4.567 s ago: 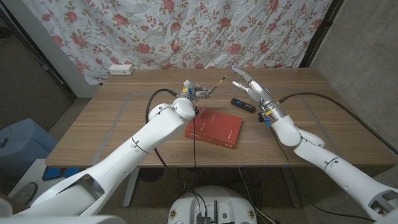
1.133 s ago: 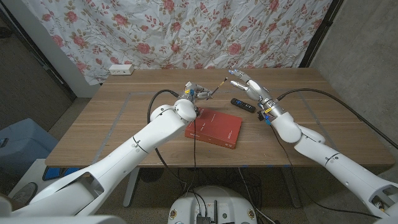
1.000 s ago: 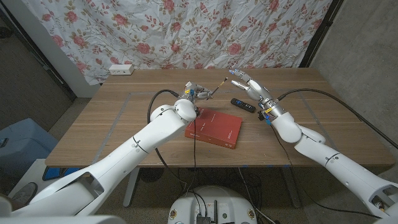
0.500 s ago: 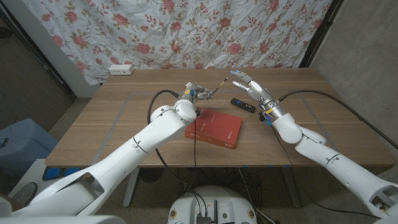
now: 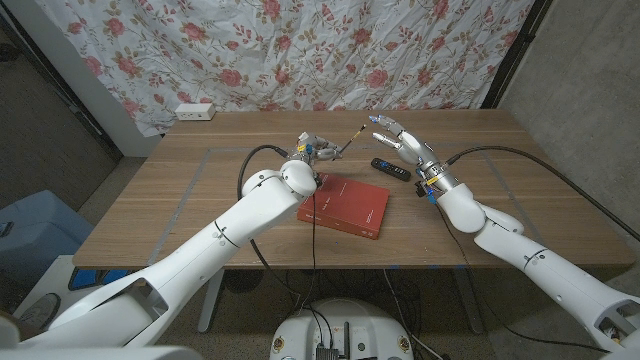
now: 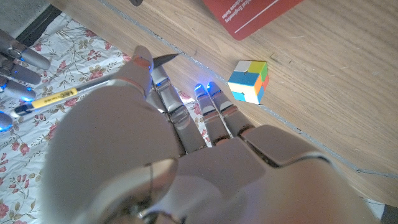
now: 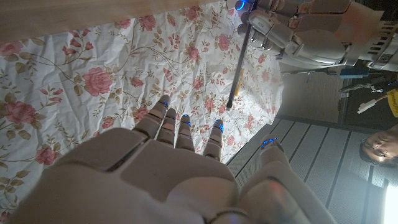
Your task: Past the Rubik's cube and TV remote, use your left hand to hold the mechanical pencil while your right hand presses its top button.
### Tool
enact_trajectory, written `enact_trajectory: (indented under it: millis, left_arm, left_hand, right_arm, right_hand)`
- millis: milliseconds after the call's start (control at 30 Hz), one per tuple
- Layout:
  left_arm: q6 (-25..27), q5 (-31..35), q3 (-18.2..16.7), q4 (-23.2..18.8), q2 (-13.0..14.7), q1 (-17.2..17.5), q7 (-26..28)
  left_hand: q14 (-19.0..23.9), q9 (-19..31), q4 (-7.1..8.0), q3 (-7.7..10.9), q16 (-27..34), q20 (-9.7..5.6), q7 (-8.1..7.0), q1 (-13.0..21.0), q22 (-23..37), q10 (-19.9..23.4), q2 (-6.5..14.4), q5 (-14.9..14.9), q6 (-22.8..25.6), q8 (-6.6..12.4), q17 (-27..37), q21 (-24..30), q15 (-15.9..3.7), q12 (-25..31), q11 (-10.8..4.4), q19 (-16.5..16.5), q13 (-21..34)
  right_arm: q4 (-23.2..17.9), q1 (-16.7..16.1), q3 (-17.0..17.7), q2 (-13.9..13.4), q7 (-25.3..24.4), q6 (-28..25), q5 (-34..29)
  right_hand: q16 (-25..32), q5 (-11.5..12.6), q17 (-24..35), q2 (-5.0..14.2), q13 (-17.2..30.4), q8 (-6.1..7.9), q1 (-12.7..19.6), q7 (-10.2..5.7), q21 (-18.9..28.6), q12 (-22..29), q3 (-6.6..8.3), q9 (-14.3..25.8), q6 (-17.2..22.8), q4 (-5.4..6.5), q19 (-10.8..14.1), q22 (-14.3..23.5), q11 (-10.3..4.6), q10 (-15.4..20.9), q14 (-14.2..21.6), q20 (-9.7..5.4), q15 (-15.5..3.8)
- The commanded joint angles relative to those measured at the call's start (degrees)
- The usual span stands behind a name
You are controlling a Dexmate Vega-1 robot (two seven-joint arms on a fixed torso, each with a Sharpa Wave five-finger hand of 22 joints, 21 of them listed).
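The mechanical pencil (image 5: 349, 141) is up off the table, pinched in the left hand (image 5: 313, 147) over the far middle of the wooden table (image 5: 180, 200). Going from the left: a white power strip (image 5: 194, 111) lies at the far left edge, under the flowery curtain (image 5: 270, 50) that hangs behind the table. The left arm (image 5: 230, 225) reaches in long from the bottom left corner, and its hand is raised just past the far edge of a red book (image 5: 345, 204) that lies flat in the middle. In the left wrist view a small colourful cube (image 6: 249, 81) sits on the table near the book's corner (image 6: 249, 15), below the hand.

The pencil slants, its long axis running from the left hand's fingers up and out toward the right hand, with the free end higher. In the right wrist view it's a dark thin rod (image 7: 238, 65) with a yellow band, its end pointing at the right hand.

A black remote (image 5: 390, 169) lies just right of the book, underneath the right hand (image 5: 403, 140). That hand is held in the air with fingers spread, grasping nothing, fingertips (image 5: 378, 121) close to the pencil's raised end; I can't tell if they touch it. The right arm (image 5: 520, 250) comes in from the bottom right corner.
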Motion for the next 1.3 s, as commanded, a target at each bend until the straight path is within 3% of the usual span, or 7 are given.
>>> enact_trajectory:
  millis: [33,1300]
  left_arm:
    - [-0.1,-0.1,0.0,0.2,0.0,-0.1,-0.1]
    - [0.0,0.1,0.2,0.2,0.0,-0.2,-0.2]
  left_hand:
    - [0.1,0.2,0.07,-0.32,-0.1,-1.57,-0.08,0.2,0.3,0.9,0.4,0.5,0.4,0.28,0.1,0.1,-8.76,0.2,-0.63,0.1,0.3]
    - [0.0,0.2,0.05,-0.65,-0.1,-1.59,-0.08,0.4,0.3,1.0,0.5,0.5,0.4,0.26,0.1,0.0,-8.75,0.2,-0.63,0.0,0.3]
  right_arm:
    - [-1.4,-0.5,0.1,-0.4,-0.2,-0.8,-0.9]
    - [-0.3,0.2,-1.1,0.3,1.5,0.3,-0.4]
  right_hand:
    - [0.5,0.0,0.3,0.51,0.0,-0.04,-0.5,-0.08,0.2,0.3,0.17,0.2,0.3,0.16,0.3,0.2,-0.31,-0.1,-0.1,-0.15,-0.34]
    - [0.5,0.1,0.4,0.79,0.1,-0.04,-0.7,-0.08,0.2,0.3,0.20,0.2,1.2,0.36,0.3,0.2,-0.87,-0.3,-0.4,-0.29,-0.39]
